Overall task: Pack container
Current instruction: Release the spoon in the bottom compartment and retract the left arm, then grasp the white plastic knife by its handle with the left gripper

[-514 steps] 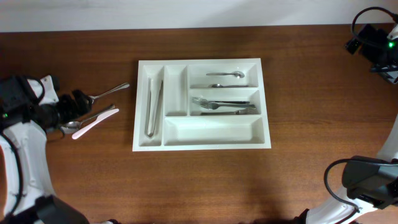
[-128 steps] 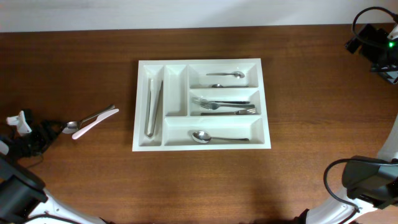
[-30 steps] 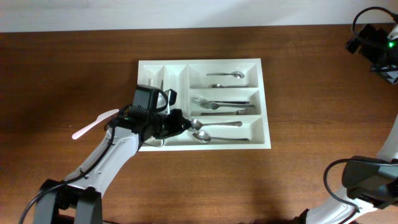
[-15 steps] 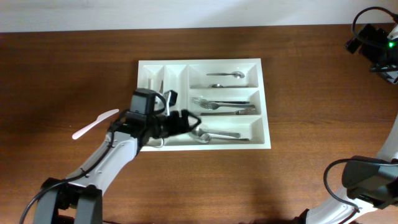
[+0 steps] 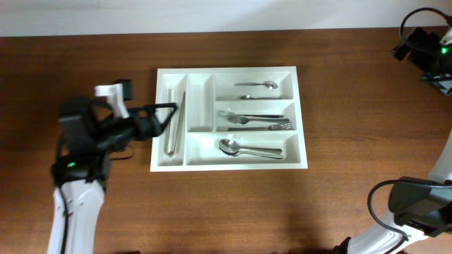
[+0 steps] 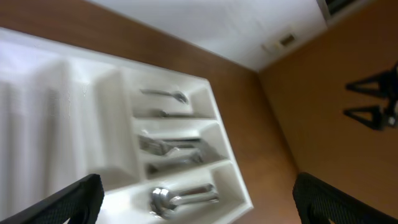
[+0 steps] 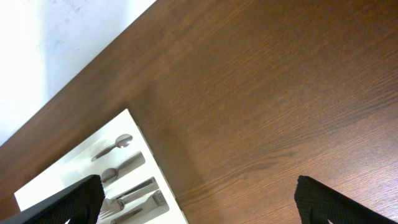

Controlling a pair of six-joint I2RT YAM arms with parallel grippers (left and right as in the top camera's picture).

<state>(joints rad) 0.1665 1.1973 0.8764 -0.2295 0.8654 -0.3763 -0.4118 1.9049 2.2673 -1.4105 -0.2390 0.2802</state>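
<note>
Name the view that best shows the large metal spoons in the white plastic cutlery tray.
Overhead: the large metal spoons lie sharp and whole in the white plastic cutlery tray. Left wrist shows them blurred; right wrist cuts off their compartment.

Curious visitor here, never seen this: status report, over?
Left gripper open, empty, at left rim of large white plastic cutlery tray. Right gripper open, far from it. Tray holds tongs, forks, spoons; second narrow slot empty. No obstruction seen.

Just ahead of the left gripper (image 5: 161,116), tongs (image 5: 173,123) fill the tray's (image 5: 240,166) nearest slot. The narrow slot (image 5: 200,106) beyond them is free. Farther ahead, forks (image 5: 251,120) and spoons (image 5: 247,149) occupy the long compartments. To either side of the gripper is bare bench (image 5: 134,56).
</note>
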